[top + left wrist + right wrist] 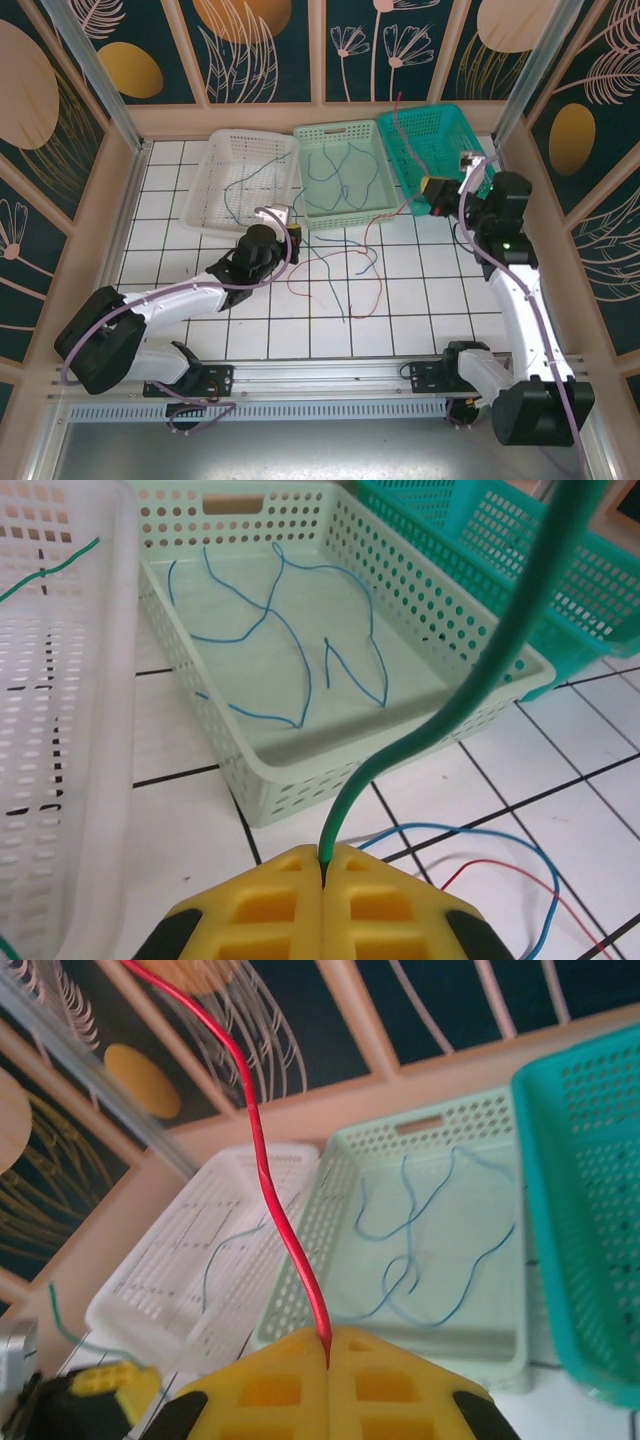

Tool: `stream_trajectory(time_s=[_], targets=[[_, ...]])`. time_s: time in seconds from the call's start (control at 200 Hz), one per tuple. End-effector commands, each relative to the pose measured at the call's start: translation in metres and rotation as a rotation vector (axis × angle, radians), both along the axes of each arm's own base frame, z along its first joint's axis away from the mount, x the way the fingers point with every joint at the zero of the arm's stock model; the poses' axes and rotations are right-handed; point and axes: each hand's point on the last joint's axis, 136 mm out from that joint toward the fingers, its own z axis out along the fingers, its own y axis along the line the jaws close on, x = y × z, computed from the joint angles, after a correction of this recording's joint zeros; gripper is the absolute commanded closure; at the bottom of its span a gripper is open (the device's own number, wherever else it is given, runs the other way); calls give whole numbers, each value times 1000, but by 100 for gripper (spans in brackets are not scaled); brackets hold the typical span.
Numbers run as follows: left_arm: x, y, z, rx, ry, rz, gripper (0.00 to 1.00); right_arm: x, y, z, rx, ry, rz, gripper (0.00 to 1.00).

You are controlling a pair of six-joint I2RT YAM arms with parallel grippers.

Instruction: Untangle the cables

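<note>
Left gripper [323, 865]: jaws pressed together, pinching a green wire [500, 660] that rises up and to the right from the tips. It sits on the near side of the white and pale green baskets.
Right gripper [328, 1345]: jaws clamped on a red wire [266, 1195], which climbs up and to the left from the tips. It is held at the near left corner of the teal basket.
White basket [205, 175]: far left. Holds a single green strand [50, 568].
Pale green basket [345, 127]: far centre, just beside the white one. Holds several blue wires [308, 685], loose on its floor and crossing one another.
Teal basket [440, 125]: far right, just beside the pale green one. The red wire passes over its left part. Other contents cannot be made out.
Tangle [345, 268]: red, blue and dark wires looped over one another on the tiled table [430, 290], on the near side of the pale green basket, between the two arms.
</note>
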Motion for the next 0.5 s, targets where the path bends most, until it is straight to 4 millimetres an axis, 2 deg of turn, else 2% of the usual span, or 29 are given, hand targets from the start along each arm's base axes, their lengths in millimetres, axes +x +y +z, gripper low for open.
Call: stream_trajectory(time_s=[0.0, 0.09, 0.15, 0.17, 0.255, 0.44, 0.49], targets=[[-2, 10, -6, 51, -1, 18, 100, 17, -27, 29, -43, -77, -92, 100], [-2, 9, -8, 50, 3, 15, 100, 41, -50, 32, -82, -60, -188, 100], [-2, 6, -7, 44, 3, 3, 100, 61, -65, 25, -150, -7, -245, 100], [-2, 5, -7, 42, 4, -1, 99, 70, -70, 17, -179, 31, -267, 100], [-1, 3, -5, 31, 1, -8, 100, 103, -100, 4, -279, 141, -388, 100], [-2, -3, -1, 11, -3, -31, 100, 160, -133, -2, -417, 203, -514, 100], [-2, -4, -1, 8, -1, -34, 100, 176, -146, -16, -494, 259, -564, 100]])
